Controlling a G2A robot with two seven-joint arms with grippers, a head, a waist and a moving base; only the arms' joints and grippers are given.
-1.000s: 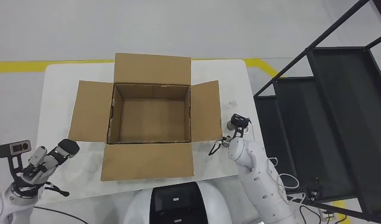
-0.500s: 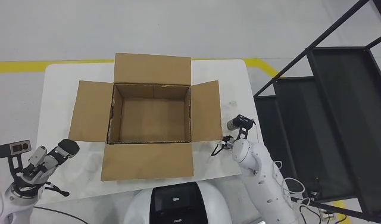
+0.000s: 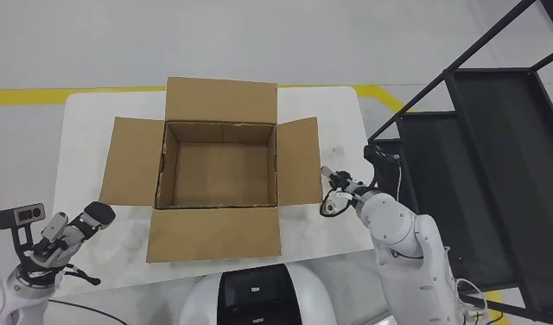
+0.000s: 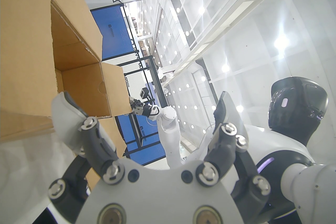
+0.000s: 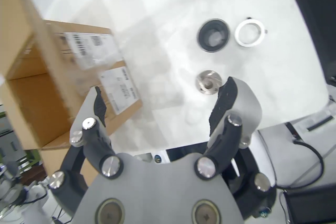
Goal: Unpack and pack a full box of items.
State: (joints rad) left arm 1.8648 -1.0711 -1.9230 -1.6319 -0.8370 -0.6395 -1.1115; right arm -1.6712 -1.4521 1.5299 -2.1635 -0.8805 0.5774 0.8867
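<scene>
Over the last second the right arm (image 3: 393, 230) has lifted and turned. The right jaws were down by the near corner of the box's right flap, and now they sit just beside that flap's outer edge, aimed in toward it. The left arm (image 3: 52, 238) and the box (image 3: 220, 174) haven't budged.

The box sits mid-worktop (image 3: 86, 126) with all four flaps folded out, and its floor is bare cardboard. So I'd guess the unpacking is done and the packing comes next.

The bits that matter are in the right wrist view, lying flat on the worktop on the robot's right of the box:
- a small metal flange (image 5: 208, 82)
- a black ring (image 5: 213, 35) beyond the flange
- a white ring (image 5: 249, 32) just beside the black one
- something clear farther out that I can't identify

The right jaws are spread wide with nothing between them. The flange lies just past one fingertip (image 5: 227, 89), off-centre rather than in the middle of the gap. My read is they'd need a small sideways shift and a long move down before closing on it. All three parts are round, so there's no long axis to line up with.

The left jaws are also wide open and empty, over the worktop's near-left part and tilted up past the box. That's well apart from the parts, so the right arm is clearly the nearer one.

On writing, there are two white stickers (image 5: 89, 47) with barcodes on the box's outer side wall, but the print is too smeared to read.
</scene>
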